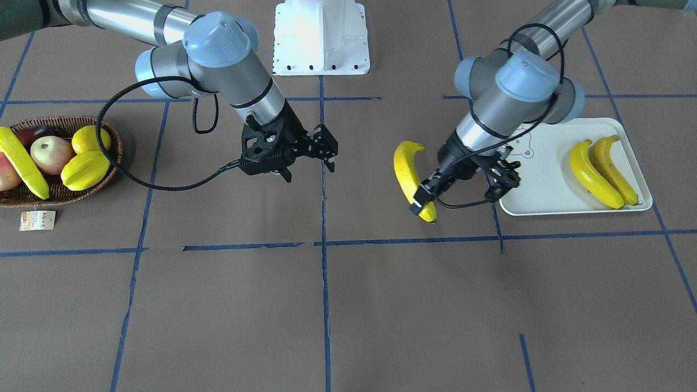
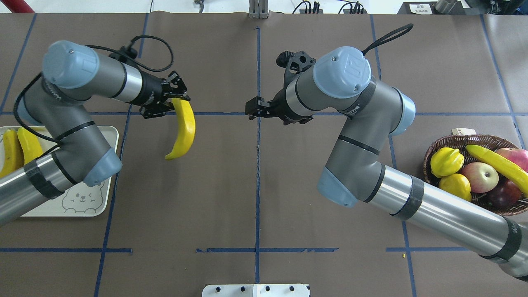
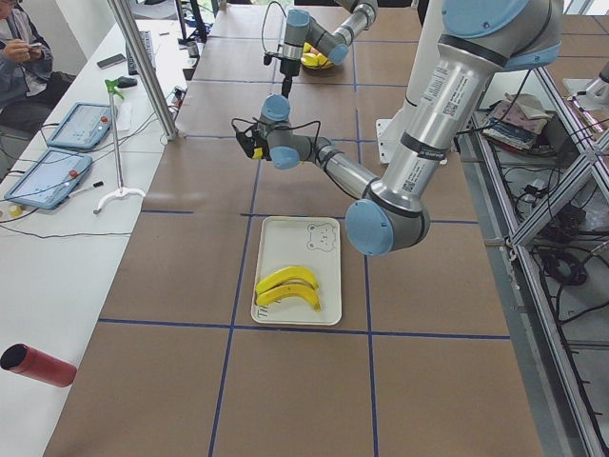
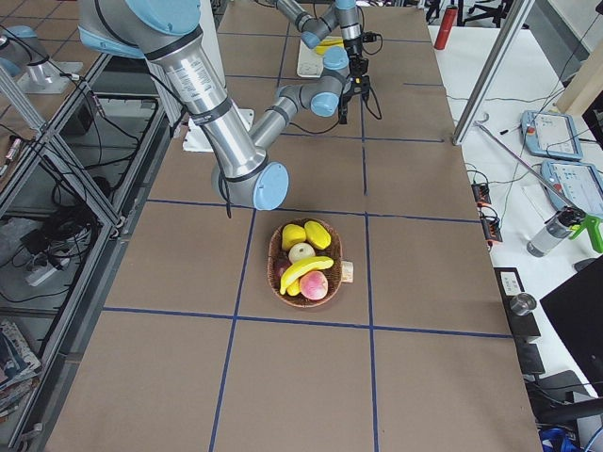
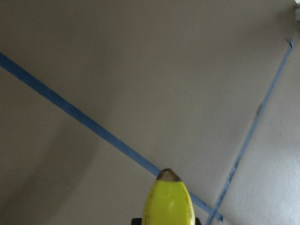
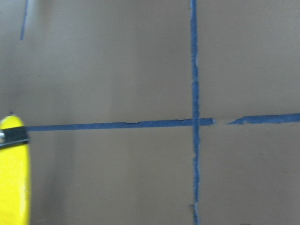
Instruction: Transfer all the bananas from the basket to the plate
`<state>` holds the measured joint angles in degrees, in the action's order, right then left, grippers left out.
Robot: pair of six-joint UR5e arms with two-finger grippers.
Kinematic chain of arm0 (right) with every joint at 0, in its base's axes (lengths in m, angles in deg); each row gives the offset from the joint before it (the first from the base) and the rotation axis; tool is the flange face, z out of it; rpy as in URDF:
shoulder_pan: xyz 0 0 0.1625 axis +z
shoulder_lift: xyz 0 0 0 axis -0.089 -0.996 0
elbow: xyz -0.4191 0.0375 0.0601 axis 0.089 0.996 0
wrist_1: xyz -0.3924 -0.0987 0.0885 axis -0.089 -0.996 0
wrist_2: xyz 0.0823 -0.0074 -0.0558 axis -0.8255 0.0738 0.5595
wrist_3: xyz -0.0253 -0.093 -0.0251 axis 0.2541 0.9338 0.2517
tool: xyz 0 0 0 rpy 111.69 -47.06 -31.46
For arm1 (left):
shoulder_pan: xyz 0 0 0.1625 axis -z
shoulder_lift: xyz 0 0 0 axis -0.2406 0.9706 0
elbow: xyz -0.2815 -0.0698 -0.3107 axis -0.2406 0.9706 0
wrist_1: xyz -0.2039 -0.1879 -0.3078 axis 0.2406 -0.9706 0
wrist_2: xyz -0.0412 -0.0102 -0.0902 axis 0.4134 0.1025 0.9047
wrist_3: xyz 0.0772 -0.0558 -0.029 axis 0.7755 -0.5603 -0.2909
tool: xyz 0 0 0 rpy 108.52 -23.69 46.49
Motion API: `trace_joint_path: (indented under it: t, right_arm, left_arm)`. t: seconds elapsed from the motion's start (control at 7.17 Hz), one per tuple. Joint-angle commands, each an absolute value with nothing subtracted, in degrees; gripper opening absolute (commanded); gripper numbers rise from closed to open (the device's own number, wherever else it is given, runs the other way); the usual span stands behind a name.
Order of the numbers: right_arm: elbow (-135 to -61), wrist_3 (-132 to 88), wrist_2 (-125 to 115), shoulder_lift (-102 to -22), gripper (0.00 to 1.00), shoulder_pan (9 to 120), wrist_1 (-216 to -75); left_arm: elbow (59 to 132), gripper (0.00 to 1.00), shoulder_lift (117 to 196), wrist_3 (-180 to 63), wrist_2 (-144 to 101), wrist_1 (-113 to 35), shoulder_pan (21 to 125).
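My left gripper [image 1: 423, 197] is shut on one end of a bright yellow banana [image 1: 408, 171] and holds it above the table, beside the plate. It also shows in the overhead view [image 2: 184, 128] under the gripper [image 2: 175, 103]. The pale plate [image 1: 544, 185] with the bear drawing holds two bananas [image 1: 591, 174] [image 1: 615, 170]. My right gripper [image 1: 313, 158] is open and empty over the table's middle. The brown wicker basket [image 1: 65, 198] holds one banana [image 1: 22, 163]. The held banana's tip shows in the left wrist view [image 5: 168, 204].
The basket also holds a yellow starfruit [image 1: 84, 170], a round yellow fruit [image 1: 90, 139] and red apples [image 1: 52, 153]. Its paper tag [image 1: 37, 220] lies on the table. A white robot base [image 1: 321, 38] stands at the table's edge. Blue tape lines cross the brown surface.
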<state>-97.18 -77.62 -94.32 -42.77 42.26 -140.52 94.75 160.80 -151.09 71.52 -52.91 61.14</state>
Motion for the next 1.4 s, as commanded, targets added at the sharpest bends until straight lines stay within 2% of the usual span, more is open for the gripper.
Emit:
trace_joint_path:
  t: [0.0, 0.28, 0.56, 0.7, 0.84, 0.98, 1.26]
  right_arm:
    - [-99.2, -67.0, -95.4, -43.1, 1.00, 45.7, -155.5]
    - [-103.8, -60.0, -95.8, -48.2, 1.00, 49.0, -161.1]
    - [-104.4, -55.3, -95.8, -50.1, 1.00, 50.7, -161.6]
    - [-104.5, -55.2, -95.8, -50.1, 1.00, 50.7, -161.6]
    - [-104.7, -55.2, -95.8, -50.2, 1.00, 50.7, -161.6]
    - [-104.8, -55.1, -95.8, -50.7, 1.00, 50.9, -161.6]
    - [-105.1, -51.4, -98.1, -52.2, 1.00, 53.8, -161.7]
  left_arm:
    - [95.2, 0.00, 150.9, -141.5, 71.5, -52.7, 65.8]
    - [95.2, 0.00, 142.8, -131.6, 71.0, -53.0, 68.2]
    - [95.0, 0.02, 138.1, -126.5, 70.8, -53.5, 69.7]
    - [94.6, 0.17, 137.7, -126.4, 70.0, -53.5, 69.7]
    - [94.3, 0.65, 137.7, -124.4, 69.5, -53.5, 69.7]
    - [94.1, 0.99, 137.5, -121.4, 69.5, -53.5, 69.7]
    - [95.2, 1.00, 136.9, -113.4, 74.1, -52.9, 72.2]
